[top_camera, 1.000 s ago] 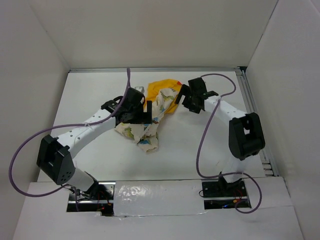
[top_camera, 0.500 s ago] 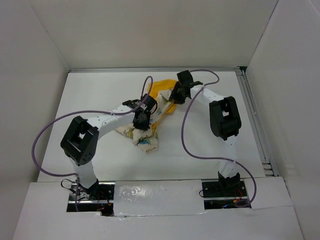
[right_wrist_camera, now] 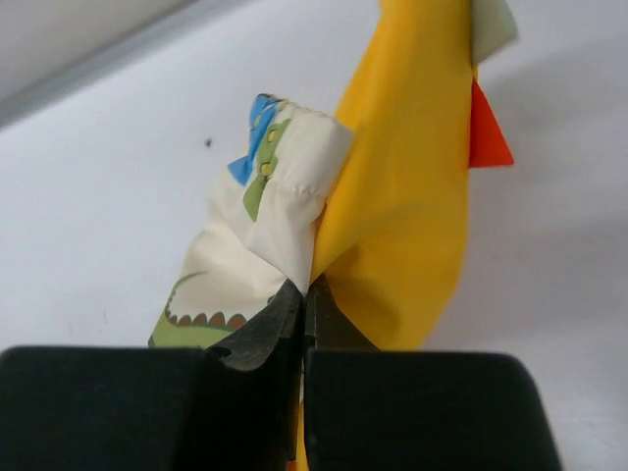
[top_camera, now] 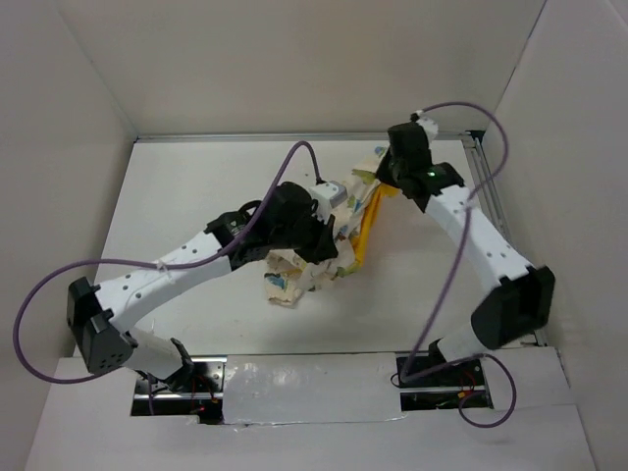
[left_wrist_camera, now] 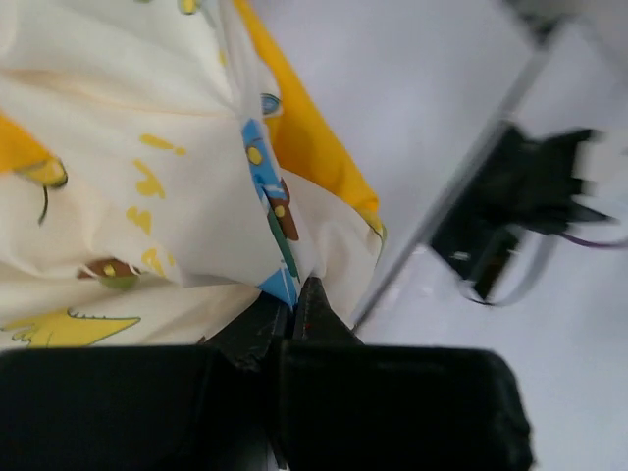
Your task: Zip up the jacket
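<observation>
The jacket (top_camera: 345, 216) is cream with cartoon prints and a yellow lining, and it hangs bunched between my two arms above the table's middle. My left gripper (top_camera: 329, 201) is shut on a fold of its cream fabric; in the left wrist view the jacket (left_wrist_camera: 147, 186) fills the upper left and the left gripper (left_wrist_camera: 297, 294) pinches a blue-printed edge. My right gripper (top_camera: 383, 172) is shut on the jacket's upper end. In the right wrist view the right gripper (right_wrist_camera: 305, 291) clamps the jacket (right_wrist_camera: 402, 196) where cream cloth meets yellow lining. No zipper shows.
White walls enclose the white table (top_camera: 186, 196) on three sides. A metal rail (top_camera: 491, 206) runs along its right edge. Purple cables (top_camera: 59, 285) loop beside both arms. The right arm's base (left_wrist_camera: 510, 211) shows in the left wrist view.
Both grippers have shut on the jacket and lifted it off the table. The left arm swung right and stretched out; the right arm rose toward the back right corner.
</observation>
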